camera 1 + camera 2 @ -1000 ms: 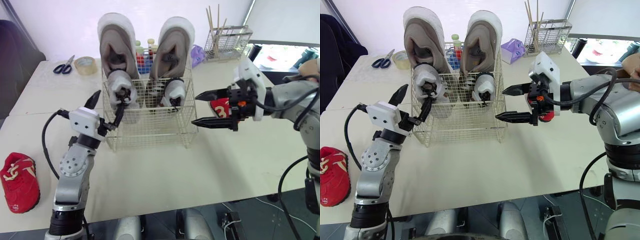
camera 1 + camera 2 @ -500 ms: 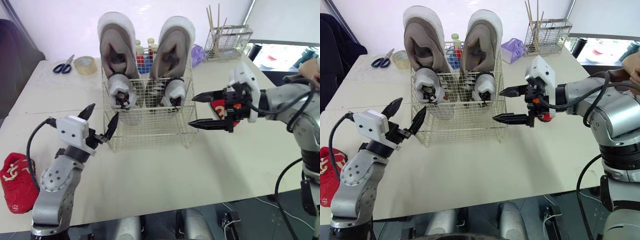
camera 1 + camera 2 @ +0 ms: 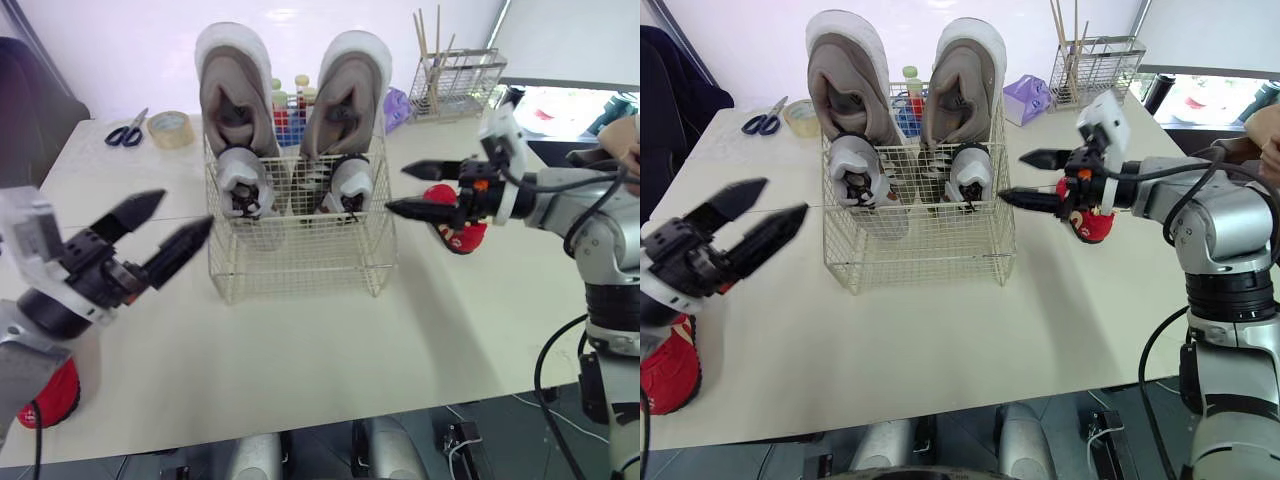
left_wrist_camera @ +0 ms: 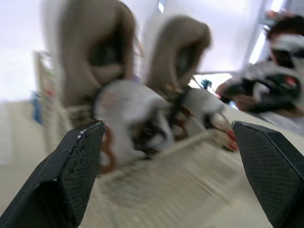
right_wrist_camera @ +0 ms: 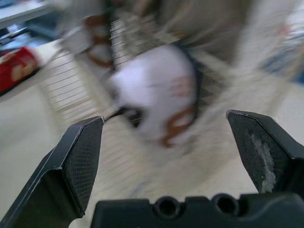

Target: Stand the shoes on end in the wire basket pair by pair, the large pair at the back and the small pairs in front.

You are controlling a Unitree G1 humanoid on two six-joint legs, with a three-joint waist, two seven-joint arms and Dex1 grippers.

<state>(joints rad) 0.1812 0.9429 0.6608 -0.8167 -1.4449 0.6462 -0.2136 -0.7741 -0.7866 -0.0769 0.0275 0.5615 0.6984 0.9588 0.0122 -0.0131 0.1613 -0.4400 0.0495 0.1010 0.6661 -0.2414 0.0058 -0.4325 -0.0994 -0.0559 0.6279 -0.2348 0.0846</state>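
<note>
A pale cream tabletop [image 3: 300,350] spans the scene, with a thin seam [image 3: 110,222] crossing its left part. Behind it stands a plain white wall [image 3: 100,50], brightly and evenly lit. A dark bulky form [image 3: 30,130], too unclear to identify, sits at the far left. Dark grey floor [image 3: 520,430] shows below the front edge.

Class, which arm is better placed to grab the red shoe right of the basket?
Right. The right tool is open beside that red shoe; the left tool sits on the wire basket's other side.
</note>
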